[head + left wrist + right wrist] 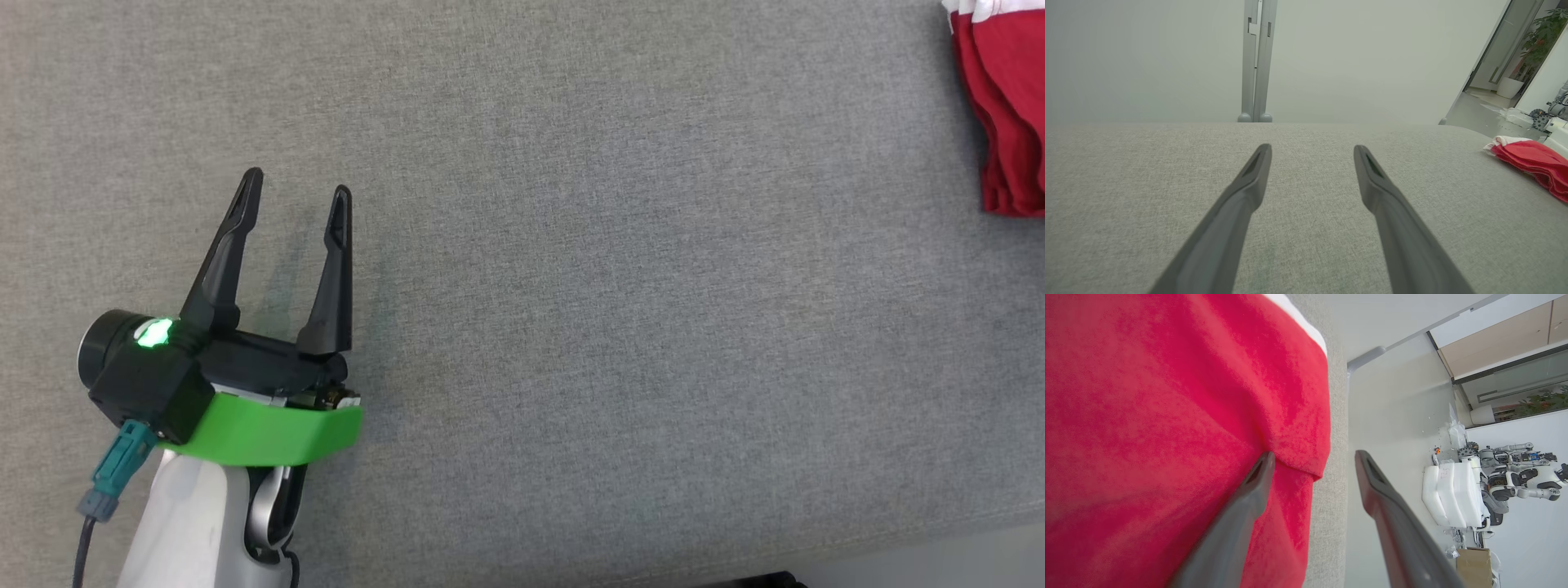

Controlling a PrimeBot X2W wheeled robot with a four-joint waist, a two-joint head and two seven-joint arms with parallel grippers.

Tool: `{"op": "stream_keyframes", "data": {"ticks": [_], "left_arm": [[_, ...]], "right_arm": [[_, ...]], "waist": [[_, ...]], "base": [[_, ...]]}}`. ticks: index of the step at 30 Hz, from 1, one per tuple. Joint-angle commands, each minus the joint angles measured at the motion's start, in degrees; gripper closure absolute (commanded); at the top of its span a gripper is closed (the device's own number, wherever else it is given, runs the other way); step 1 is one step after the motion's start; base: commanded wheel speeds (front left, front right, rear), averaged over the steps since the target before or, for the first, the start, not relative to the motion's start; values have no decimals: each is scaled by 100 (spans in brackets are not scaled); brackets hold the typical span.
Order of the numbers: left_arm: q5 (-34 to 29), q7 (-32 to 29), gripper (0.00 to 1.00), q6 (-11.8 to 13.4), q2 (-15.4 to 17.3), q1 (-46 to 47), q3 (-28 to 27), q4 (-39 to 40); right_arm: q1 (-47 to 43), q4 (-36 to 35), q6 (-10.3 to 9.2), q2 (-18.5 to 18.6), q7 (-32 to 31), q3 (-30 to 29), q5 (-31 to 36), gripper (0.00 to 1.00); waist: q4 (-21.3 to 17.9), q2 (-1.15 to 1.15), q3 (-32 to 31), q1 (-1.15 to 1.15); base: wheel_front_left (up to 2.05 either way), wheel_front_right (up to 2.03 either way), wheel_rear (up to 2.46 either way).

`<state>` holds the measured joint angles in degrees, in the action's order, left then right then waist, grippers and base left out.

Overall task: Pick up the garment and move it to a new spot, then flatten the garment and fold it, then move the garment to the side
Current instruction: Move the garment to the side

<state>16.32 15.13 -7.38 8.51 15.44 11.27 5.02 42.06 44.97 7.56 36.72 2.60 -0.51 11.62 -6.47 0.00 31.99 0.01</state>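
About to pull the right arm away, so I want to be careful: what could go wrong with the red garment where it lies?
1. The red garment lies right by the edge of the grey table, with the floor beyond; a drag may tip it off.
2. The open right claw has one finger at a fold; withdrawing could snag and unfold it.

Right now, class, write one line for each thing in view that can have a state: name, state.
garment: folded in layers, lying at the right edge of the grey surface, ungripped.
left tool: open, empty, over the grey surface.
right tool: open, empty, one finger over the garment.
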Motion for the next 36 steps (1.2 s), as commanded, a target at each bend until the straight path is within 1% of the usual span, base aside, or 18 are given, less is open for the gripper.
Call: {"op": "stream_keyframes", "data": {"ticks": [1, 3, 5, 7, 9, 10, 13, 17, 20, 22, 24, 29, 36], "left_arm": [[-20, 2, 0, -19, -30, -79, -51, -49], [20, 2, 0, -19, -94, -121, -114, -139], [48, 2, 0, -19, -150, -178, -172, -245], [82, 2, 0, -19, -212, -261, -275, -370], [118, 2, 0, -19, -259, -323, -346, -484], [112, 2, 0, -19, -291, -380, -410, -567], [129, 2, 0, -19, -369, -497, -585, -761], [7, 2, 0, -19, -432, -583, -763, -1100], [-100, 2, 0, -19, -465, -604, -881, -1378], [-112, 1, 0, -19, -488, -631, -926, -1542], [-99, 1, 0, -19, -501, -671, -987, -1687], [-73, 1, 0, -19, -537, -816, -1082, -2014], [8, 1, 0, -19, -555, -850, -1224, -2259]], "right_arm": [[-88, -46, -14, -63, 173, -126, 17, 0], [-176, -154, -13, -201, 556, -404, -4, 0], [-326, -278, -13, -420, 868, -614, -9, 0], [-453, -560, -13, -813, 1108, -870, -235, 0], [-612, -878, -13, -1118, 1212, -964, -426, 0], [-721, -1103, -14, -1374, 1237, -1074, -685, 0], [-1095, -1915, -13, -1965, 1258, -983, -1175, 0], [-1725, -2687, -13, -2379, 1259, -648, -1771, 0], [-2074, -2909, -13, -2589, 1260, -466, -1996, 0], [-2307, -2912, -13, -2683, 1261, -303, -2061, 0], [-2485, -2850, -13, -2746, 1261, -129, -2136, 0], [-2876, -2656, -13, -2910, 1261, 81, -2326, 0], [-3127, -2462, -13, -3021, 1262, 339, -2441, 0]], "waist": [[131, 0, -233, -1], [182, 0, -421, -1], [224, 0, -636, -1], [256, 0, -887, -1], [281, 0, -1093, -1], [288, 0, -1217, -1], [257, 0, -1528, -1], [254, 0, -1850, -1], [279, 0, -2095, -1], [312, 0, -2284, -1], [342, 0, -2461, -1], [458, 0, -2959, -1], [514, 0, -3159, -1]], "base": [[0, 0, 0], [0, 0, 0], [0, 0, 0], [0, 0, 0], [0, 0, 0], [0, 0, 0], [0, 0, 0], [0, 0, 0], [0, 0, 0], [0, 0, 0], [0, 0, 0], [0, 0, 0], [0, 0, 0]]}}
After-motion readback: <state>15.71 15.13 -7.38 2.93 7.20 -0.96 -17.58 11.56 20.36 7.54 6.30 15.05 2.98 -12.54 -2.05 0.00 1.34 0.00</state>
